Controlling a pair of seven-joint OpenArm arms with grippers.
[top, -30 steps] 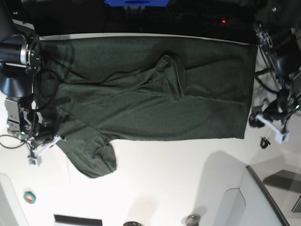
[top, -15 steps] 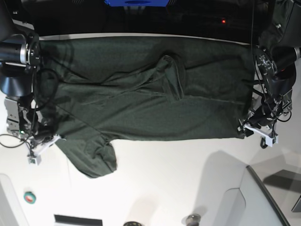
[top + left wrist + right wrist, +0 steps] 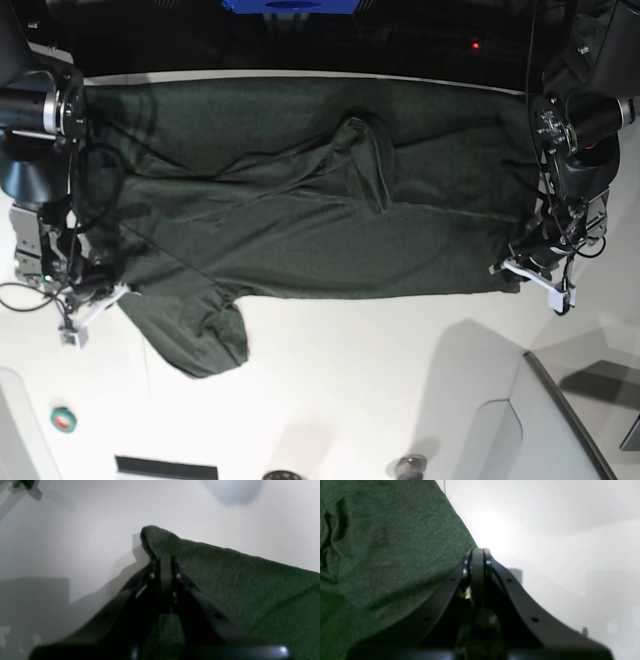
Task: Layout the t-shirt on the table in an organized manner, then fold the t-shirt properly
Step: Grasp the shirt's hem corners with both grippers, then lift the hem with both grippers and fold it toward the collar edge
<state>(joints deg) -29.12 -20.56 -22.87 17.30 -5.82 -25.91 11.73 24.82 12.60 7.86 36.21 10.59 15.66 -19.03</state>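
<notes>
t-shirt spread wide on white tabletop, pinched at one corner by closed left gripper, at opposite edge by closed right gripper.

Black arms, silver joint rings, looped black cables, white finger tips (screws visible).
</notes>
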